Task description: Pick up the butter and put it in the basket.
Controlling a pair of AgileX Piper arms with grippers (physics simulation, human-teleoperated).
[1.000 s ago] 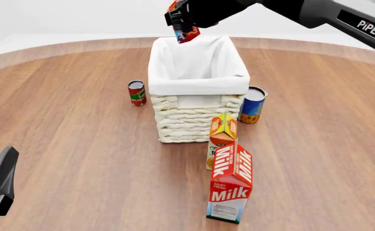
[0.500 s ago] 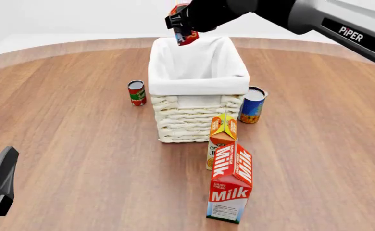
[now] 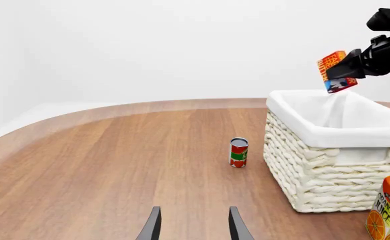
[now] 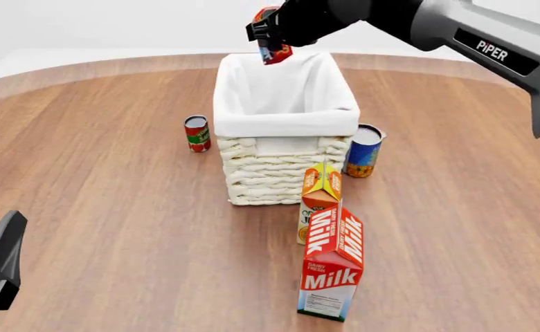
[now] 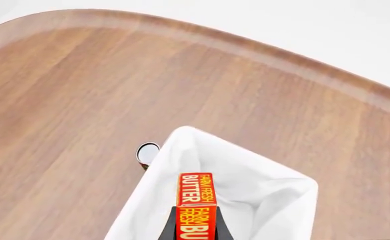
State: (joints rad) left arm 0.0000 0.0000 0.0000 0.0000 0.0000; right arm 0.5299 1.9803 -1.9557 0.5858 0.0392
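Table (image 4: 95,180): round-edged wood surface, everything stands on it.

Basket (image 4: 284,121): largest item, cream wicker with white liner folded over the rim, long axis running away from me. Nothing visible inside from the front view.

My right arm (image 4: 455,31): comes in from the upper right and stretches across above the basket's far end, forearm nearly level, my fingers reaching forward and to the left, tilted only slightly down.

Milk carton (image 4: 333,266): upright, nearest of the cartons, well apart from the basket.

Juice carton (image 4: 320,187): upright, just behind the milk carton, at the basket's near right corner; contact cannot be told.

Blue-topped can (image 4: 364,151): upright, just beside the basket's right wall.

Small red-and-green can (image 4: 197,133): upright, near the basket's left wall, clear gap between.

My left gripper (image 3: 193,227): low at the near left of the table, fingers parted with bare wood between them, grasping nothing.

My right gripper (image 5: 196,227): clamped on the butter.

Butter (image 4: 272,43): held in the air above the far rim of the basket, not touching the liner. Long axis roughly upright, tilted, one narrow end pointing down into the basket. In the right wrist view the narrow lettered edge (image 5: 196,200) faces the camera, pinched on its broad faces.
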